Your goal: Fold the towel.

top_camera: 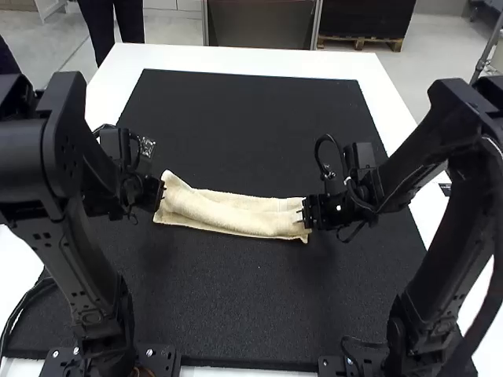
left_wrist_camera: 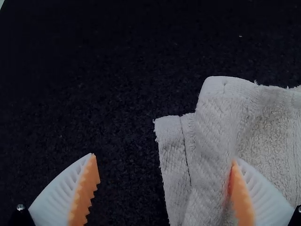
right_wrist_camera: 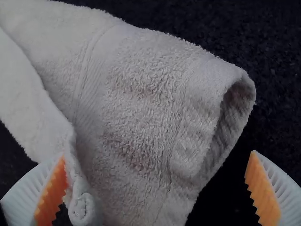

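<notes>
High view: the towel [top_camera: 236, 216], cream in colour, lies as a long, narrow band across the middle of the black mat [top_camera: 236, 314], already doubled lengthwise, with one layer lapped over another and a border strip showing along part of it. The left gripper [left_wrist_camera: 164, 159] and the right gripper [right_wrist_camera: 157, 156] stand at opposite ends of the band, a placement consistent with taking both ends of the fold together so that it comes over evenly. Left wrist view: the fingers are apart, one over the towel, the other over bare mat beyond its end; the towel is not clamped. Right wrist view: these fingers are also apart, on either side of the towel's end portion, one of them right by a curled edge; no grip is evident. The end fold stands open as a loose loop, so a careless closing might catch only the upper layer, in my judgement. The next move would call for a pinch through the intended layers, or a release clear of them if this fold is judged complete. The underside of the band is hidden, and in the dim light at the left end it is uncertain whether the nearer finger touches the cloth or hangs just above it.
</notes>
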Action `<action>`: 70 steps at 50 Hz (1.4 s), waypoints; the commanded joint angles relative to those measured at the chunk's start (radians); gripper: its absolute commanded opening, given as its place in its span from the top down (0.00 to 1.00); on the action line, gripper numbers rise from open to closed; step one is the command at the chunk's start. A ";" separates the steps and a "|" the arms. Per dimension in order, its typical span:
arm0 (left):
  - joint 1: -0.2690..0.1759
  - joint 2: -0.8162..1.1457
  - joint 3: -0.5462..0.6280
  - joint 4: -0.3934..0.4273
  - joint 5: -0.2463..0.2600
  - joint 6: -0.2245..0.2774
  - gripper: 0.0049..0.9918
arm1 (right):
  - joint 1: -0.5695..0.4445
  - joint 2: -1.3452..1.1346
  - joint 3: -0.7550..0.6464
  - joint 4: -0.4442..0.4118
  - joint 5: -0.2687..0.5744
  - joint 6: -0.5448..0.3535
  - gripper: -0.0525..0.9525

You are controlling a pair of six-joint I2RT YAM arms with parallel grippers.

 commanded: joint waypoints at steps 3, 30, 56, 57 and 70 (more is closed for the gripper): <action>0.012 0.021 0.000 0.003 -0.010 -0.009 0.25 | 0.010 0.005 0.025 0.022 0.001 -0.001 0.10; 0.023 0.021 -0.002 0.003 -0.035 -0.020 0.02 | 0.033 0.096 0.056 0.050 -0.002 -0.001 0.10; 0.087 0.021 -0.004 0.023 -0.033 -0.015 0.02 | 0.048 0.099 0.073 0.048 -0.007 0.010 0.10; 0.087 0.021 -0.004 0.025 -0.033 -0.017 0.02 | 0.048 0.097 0.073 0.048 -0.007 0.010 0.10; 0.087 0.021 -0.004 0.035 -0.033 -0.044 0.02 | 0.048 0.097 0.074 0.048 -0.010 0.016 0.10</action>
